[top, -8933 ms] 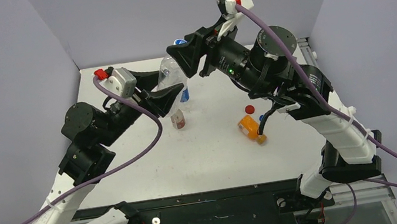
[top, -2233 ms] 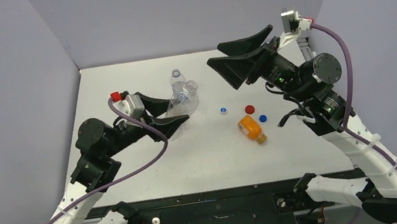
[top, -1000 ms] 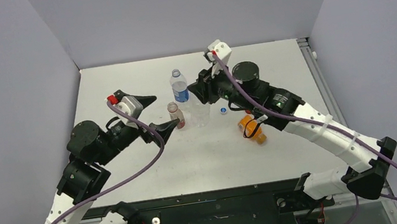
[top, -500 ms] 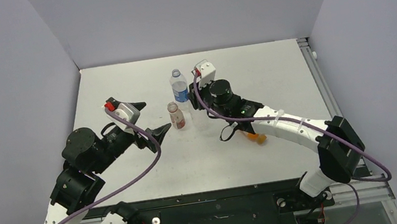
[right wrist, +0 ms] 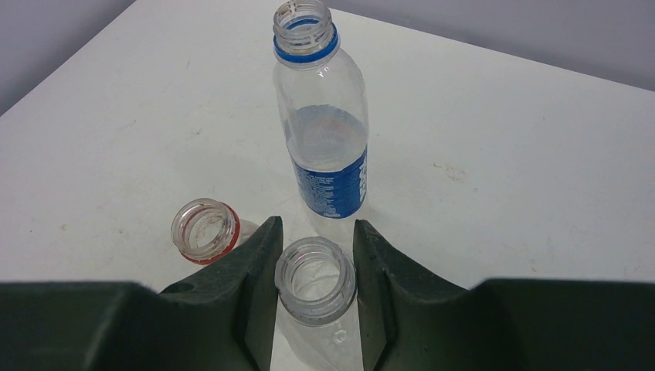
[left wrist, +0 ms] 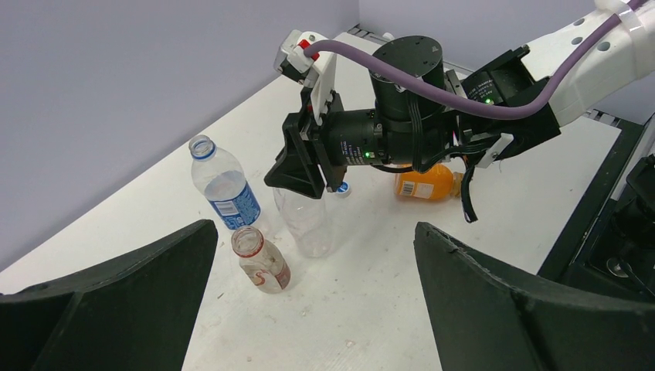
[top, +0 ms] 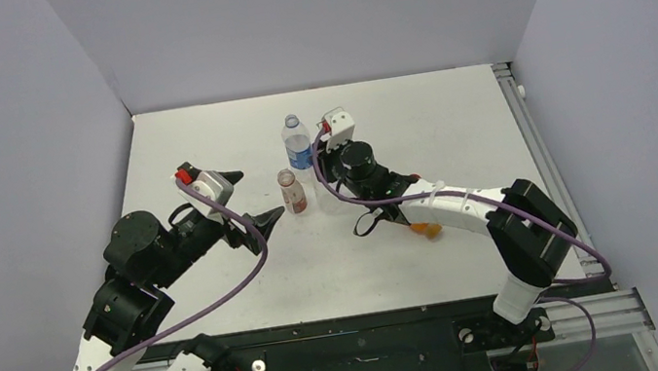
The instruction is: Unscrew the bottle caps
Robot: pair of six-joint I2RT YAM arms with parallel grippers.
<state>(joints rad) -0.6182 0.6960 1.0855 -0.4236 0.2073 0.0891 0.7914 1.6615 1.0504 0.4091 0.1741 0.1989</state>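
Observation:
Three bottles stand upright with bare mouths: the blue-labelled bottle (top: 297,145) (right wrist: 324,139), the short reddish-labelled bottle (top: 292,192) (left wrist: 259,260) and the clear unlabelled bottle (left wrist: 309,224) (right wrist: 315,280). My right gripper (top: 328,162) (right wrist: 317,229) is shut on the clear bottle's neck, one finger on each side. The orange bottle (top: 424,227) (left wrist: 429,184) lies on its side behind the right arm. One small bottle cap (left wrist: 342,188) shows by the right gripper; other caps are hidden. My left gripper (top: 250,195) (left wrist: 314,227) is wide open, left of the bottles and holding nothing.
The right arm (top: 446,205) stretches low across the table from the right, over the orange bottle. The grey back wall (top: 310,21) stands just behind the bottles. A metal rail (top: 520,118) runs along the table's right edge.
My right gripper swung left and came down over the clear bottle's neck. The left arm drew back a little to the left, now open.

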